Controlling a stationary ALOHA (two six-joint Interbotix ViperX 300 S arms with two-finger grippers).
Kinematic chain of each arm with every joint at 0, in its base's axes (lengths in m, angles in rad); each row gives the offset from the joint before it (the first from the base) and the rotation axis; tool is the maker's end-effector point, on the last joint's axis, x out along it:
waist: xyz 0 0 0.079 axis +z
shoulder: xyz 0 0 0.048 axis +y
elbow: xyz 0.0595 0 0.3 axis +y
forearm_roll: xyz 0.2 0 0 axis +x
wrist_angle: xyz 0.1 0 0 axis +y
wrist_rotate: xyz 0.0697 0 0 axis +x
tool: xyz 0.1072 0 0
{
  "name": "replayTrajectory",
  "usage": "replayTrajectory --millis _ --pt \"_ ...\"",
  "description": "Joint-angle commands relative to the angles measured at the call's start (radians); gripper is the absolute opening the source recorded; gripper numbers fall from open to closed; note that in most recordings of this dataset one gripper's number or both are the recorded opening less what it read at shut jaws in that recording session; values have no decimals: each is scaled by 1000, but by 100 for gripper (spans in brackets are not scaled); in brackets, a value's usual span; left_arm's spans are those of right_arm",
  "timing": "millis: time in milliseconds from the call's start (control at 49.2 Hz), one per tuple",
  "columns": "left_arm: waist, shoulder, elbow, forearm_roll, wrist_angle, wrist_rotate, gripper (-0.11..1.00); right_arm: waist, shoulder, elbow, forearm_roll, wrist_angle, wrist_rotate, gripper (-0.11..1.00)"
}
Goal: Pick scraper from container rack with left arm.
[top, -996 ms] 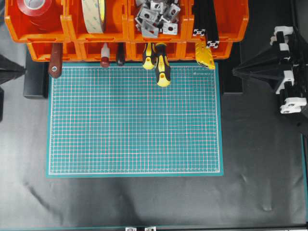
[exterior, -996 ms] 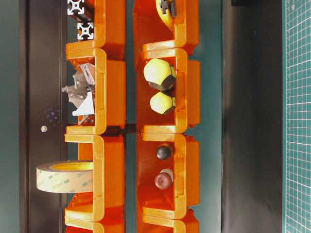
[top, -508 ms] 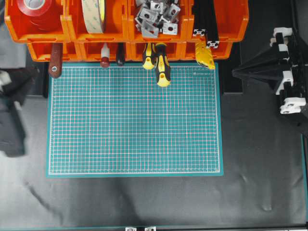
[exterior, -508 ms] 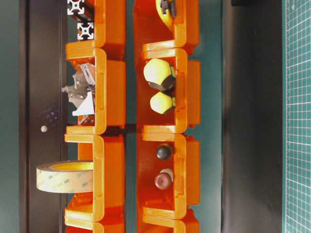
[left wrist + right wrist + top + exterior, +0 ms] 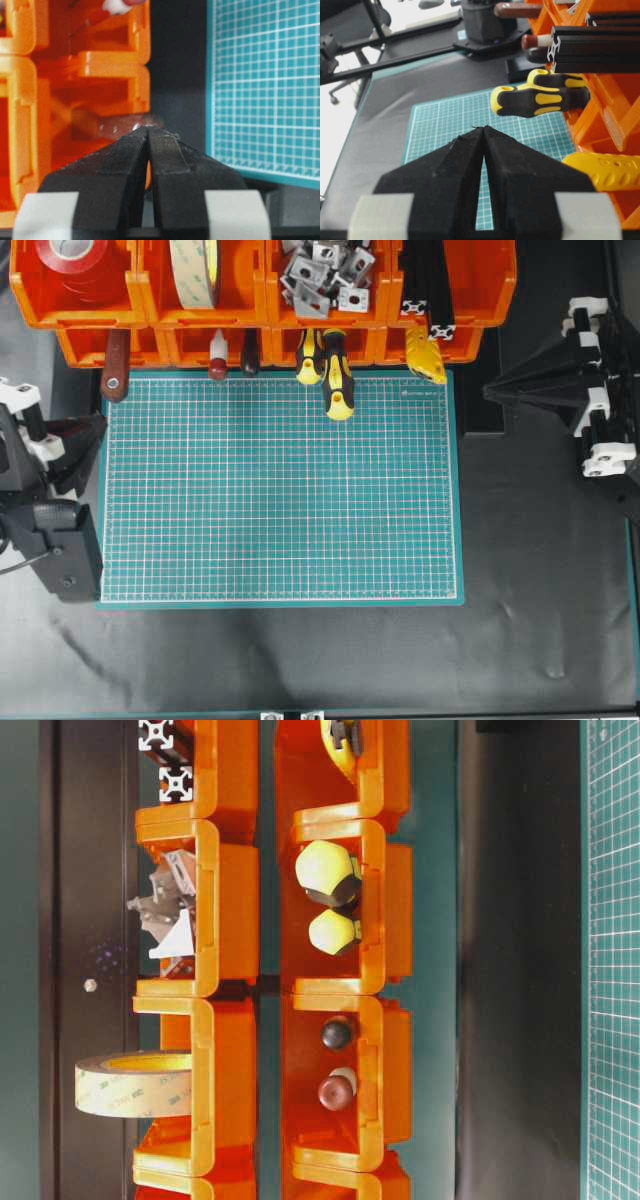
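The scraper (image 5: 114, 364) lies untouched in the leftmost lower bin of the container rack (image 5: 260, 302), reddish-brown handle with its end hole poking over the mat's corner — its blade is hidden. My left gripper (image 5: 85, 435) has just swung in at the mat's left edge, jaws pressed together and empty — the approach has begun. In my wrist view the handle is, I think, that brownish blur.

Scraper (image 5: 115, 365) in rack's (image 5: 90, 345) front-left bin, mat (image 5: 280, 490) below.
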State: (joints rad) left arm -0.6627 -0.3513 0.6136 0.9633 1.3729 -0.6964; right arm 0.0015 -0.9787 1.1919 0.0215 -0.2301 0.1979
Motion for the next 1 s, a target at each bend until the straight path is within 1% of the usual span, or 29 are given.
replayTrajectory --millis 0,81,122,142,203,366,427,468,549,773,976 --pt "-2 -20 -5 9 -40 -2 0 0 5 -20 2 8 0 1" --pt "2 -21 5 8 -55 -3 1 2 5 -17 2 14 0 1" --pt "6 -21 12 8 -52 -6 4 0 3 -15 2 15 0 1" --pt "9 -23 14 8 -52 -11 7 2 3 -14 2 15 0 1" --pt "25 -31 18 8 -48 -25 22 2 2 -14 2 15 0 1" --pt "95 -31 41 8 -77 -11 72 2 -3 -11 2 17 0 1" --pt "126 -34 57 8 -129 0 85 0 -5 -9 2 17 0 1" --pt "141 -34 69 8 -156 8 90 2 -8 -8 2 17 0 1" --pt "170 -34 94 6 -190 18 91 0 -9 -5 2 20 2 1" --pt "244 -35 135 6 -207 29 91 2 -34 -3 2 63 2 1" --pt "276 -35 150 6 -227 52 91 0 -52 2 2 71 2 1"
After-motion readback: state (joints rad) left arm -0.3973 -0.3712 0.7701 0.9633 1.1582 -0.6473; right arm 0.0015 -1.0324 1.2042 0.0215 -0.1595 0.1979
